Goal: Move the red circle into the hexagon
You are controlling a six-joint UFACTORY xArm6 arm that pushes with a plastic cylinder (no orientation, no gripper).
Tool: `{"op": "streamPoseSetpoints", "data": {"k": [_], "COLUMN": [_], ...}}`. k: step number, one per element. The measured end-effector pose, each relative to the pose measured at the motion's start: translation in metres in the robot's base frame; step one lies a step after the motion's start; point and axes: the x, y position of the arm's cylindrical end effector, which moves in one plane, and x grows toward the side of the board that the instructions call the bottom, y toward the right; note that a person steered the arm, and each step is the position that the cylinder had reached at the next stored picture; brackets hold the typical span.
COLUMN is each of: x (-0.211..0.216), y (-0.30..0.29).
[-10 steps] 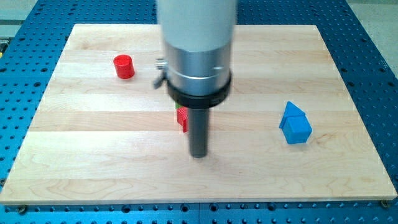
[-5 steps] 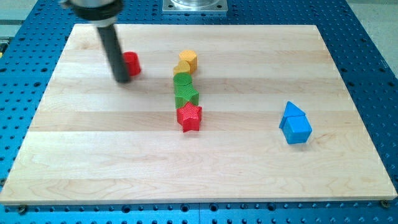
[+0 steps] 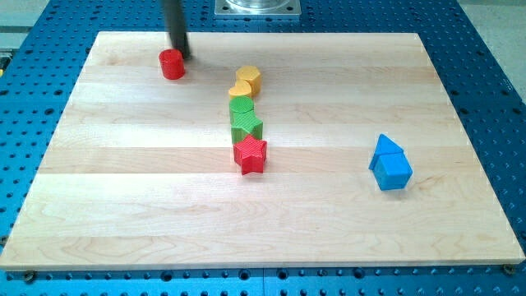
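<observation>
The red circle (image 3: 172,64) sits near the board's top left. My tip (image 3: 181,55) is just above and right of it, at its edge. The yellow hexagon (image 3: 250,79) stands right of it, at the top of a column of blocks. A yellow heart-shaped block (image 3: 239,90) touches the hexagon's lower left. Below come a green round block (image 3: 241,106), a green star (image 3: 247,126) and a red star (image 3: 251,154).
A blue triangle (image 3: 387,148) and a blue cube (image 3: 395,172) sit together at the right of the wooden board (image 3: 123,205). A blue perforated table surrounds the board. A grey metal mount (image 3: 257,7) is at the view's top.
The rod moved from the board's middle to the left of the red circle, then up past it. The red circle shifted up and slightly right.
</observation>
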Motion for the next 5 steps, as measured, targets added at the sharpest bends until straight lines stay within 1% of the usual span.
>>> {"op": "streamPoseSetpoints", "data": {"k": [1,2,3,4,5], "x": [-0.003,-0.003,0.045,0.033,0.025], "y": [-0.05,-0.113,-0.099,-0.015,0.037]}}
